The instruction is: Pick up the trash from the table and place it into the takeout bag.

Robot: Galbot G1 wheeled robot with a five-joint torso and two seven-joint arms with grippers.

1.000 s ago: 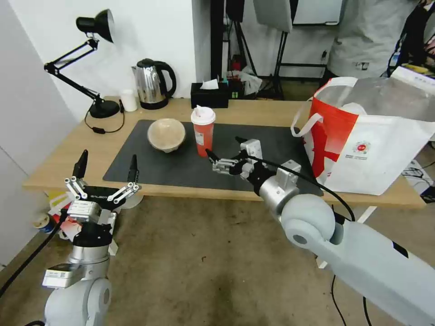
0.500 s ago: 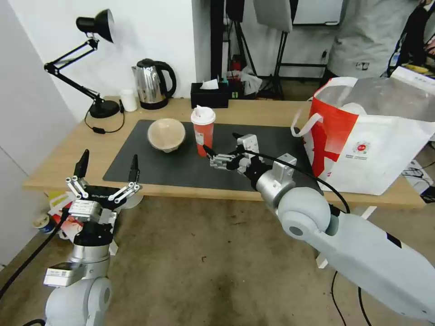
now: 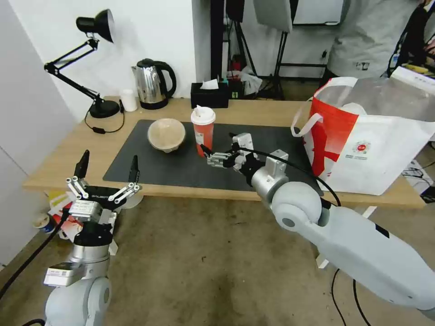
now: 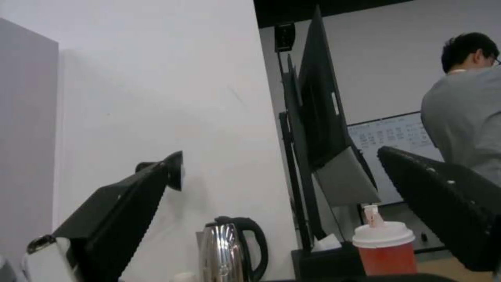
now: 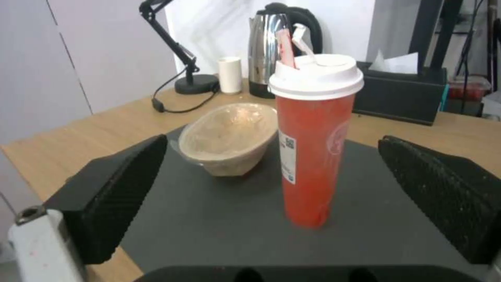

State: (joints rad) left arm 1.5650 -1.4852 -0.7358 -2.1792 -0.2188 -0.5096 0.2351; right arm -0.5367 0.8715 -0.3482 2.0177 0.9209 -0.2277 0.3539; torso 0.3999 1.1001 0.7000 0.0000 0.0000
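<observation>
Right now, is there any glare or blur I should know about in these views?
Head view: bright reflections on the kettle and the bag lining. Left wrist view: dim and soft, the cup hazy, the left hand fingers blurred dark shapes. Right wrist view: cup in focus, right hand fingers blurred at the edges.

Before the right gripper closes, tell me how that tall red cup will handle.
The tall red cup is narrow-based and tall, so a nudge from the open right gripper would probably tip it on the dark mat. Its thin translucent wall looks squeezable; a hard pinch may buckle it. Its white lid might pop off.
</observation>
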